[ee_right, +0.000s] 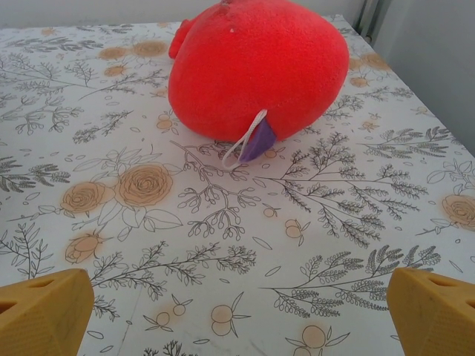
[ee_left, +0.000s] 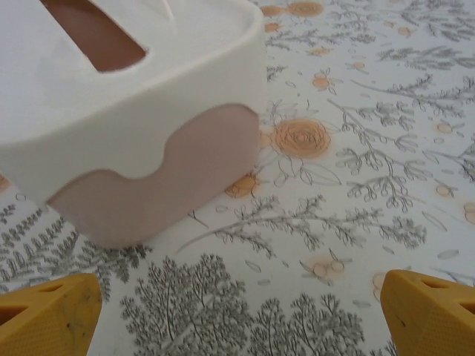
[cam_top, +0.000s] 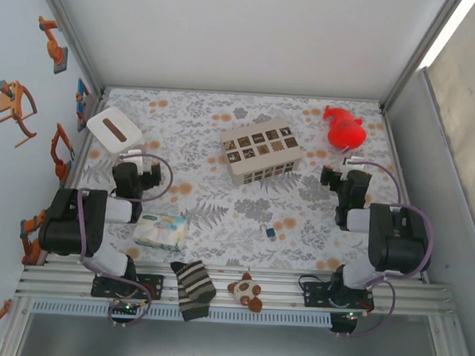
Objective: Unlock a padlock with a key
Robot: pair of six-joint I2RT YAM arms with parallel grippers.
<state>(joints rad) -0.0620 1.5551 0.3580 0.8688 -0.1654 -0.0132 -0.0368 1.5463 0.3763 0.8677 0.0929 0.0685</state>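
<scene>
Left gripper (ee_left: 239, 315) stands with its yellow fingers wide apart and empty, facing a white box (ee_left: 133, 126). Right gripper (ee_right: 237, 311) is spread just as wide, empty, before a red soft toy (ee_right: 256, 70). The padlock (cam_top: 271, 232) lies on the flowered tablecloth (cam_top: 219, 217), on the near side of the patterned box (cam_top: 261, 151), between the arms, closer to the right one, well apart from both grippers.

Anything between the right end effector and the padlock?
Nothing. In the top view, the stretch of floral tablecloth from the right end effector to the padlock is bare.
</scene>
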